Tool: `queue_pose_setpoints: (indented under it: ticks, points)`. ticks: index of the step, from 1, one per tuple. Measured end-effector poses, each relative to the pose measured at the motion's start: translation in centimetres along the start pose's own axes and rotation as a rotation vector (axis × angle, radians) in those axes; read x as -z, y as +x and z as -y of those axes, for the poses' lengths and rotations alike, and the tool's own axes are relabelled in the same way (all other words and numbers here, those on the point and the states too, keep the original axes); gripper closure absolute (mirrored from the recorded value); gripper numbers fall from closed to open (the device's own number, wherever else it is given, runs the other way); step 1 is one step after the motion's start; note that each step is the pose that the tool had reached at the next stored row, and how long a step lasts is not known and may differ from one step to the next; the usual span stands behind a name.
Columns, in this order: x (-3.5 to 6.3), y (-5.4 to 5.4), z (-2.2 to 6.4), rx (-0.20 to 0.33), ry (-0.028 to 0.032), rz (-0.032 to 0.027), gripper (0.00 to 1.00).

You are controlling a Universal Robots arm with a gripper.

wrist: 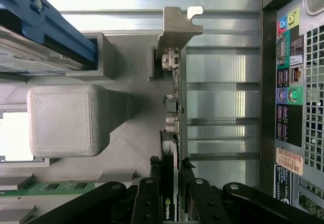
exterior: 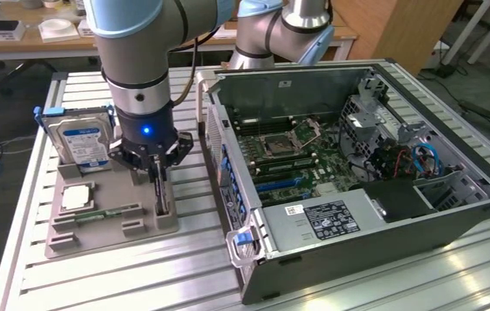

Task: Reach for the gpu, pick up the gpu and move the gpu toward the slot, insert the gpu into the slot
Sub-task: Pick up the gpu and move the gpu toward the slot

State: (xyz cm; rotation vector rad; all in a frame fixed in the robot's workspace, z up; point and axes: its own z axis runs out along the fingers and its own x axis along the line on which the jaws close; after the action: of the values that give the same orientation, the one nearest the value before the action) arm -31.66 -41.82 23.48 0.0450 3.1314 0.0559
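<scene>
Slatted aluminium is forming the table (exterior: 98, 278) under everything, with desks and chairs sitting behind it. From the exterior view we are seeing a grey holder (exterior: 115, 227) lying toward that view's left and an open case (exterior: 314, 253) taking up its right. On the holder a hard drive (exterior: 81, 139) is standing upright at the back and a memory stick (exterior: 107, 212) is standing on its long edge near the front. The gpu (exterior: 164, 204) is standing on edge in a groove along the side nearest the case. The arm (exterior: 141, 58) is reaching straight down over it, and the gripper (exterior: 159, 178) is straddling its upper edge.

From the wrist view we are looking along the gpu (wrist: 174, 102) edge-on, with its silver bracket (wrist: 178, 27) sitting at the far end. The gripper (wrist: 170, 166) is pinching the gpu: its black fingers (wrist: 153, 176) are pressing in from both sides, one against each face, at the end with the cooler. The holder (wrist: 126, 148) is lying directly beneath, with the hard drive (wrist: 40, 27) standing beside it. Bare table slats are running between the gpu and the case's rear ports (wrist: 293, 97), so the two are staying apart.
</scene>
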Motion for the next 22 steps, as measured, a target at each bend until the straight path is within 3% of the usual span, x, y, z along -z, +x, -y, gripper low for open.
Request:
queue_pose_setpoints:
  ticks: [4, 22]
  points:
    - [0.21, 0.0, -0.01, 0.0, -0.0004, 0.0006, 0.74]
    - [8.25, -0.1, -0.29, 0.0, -0.0001, 0.0001, 0.74]
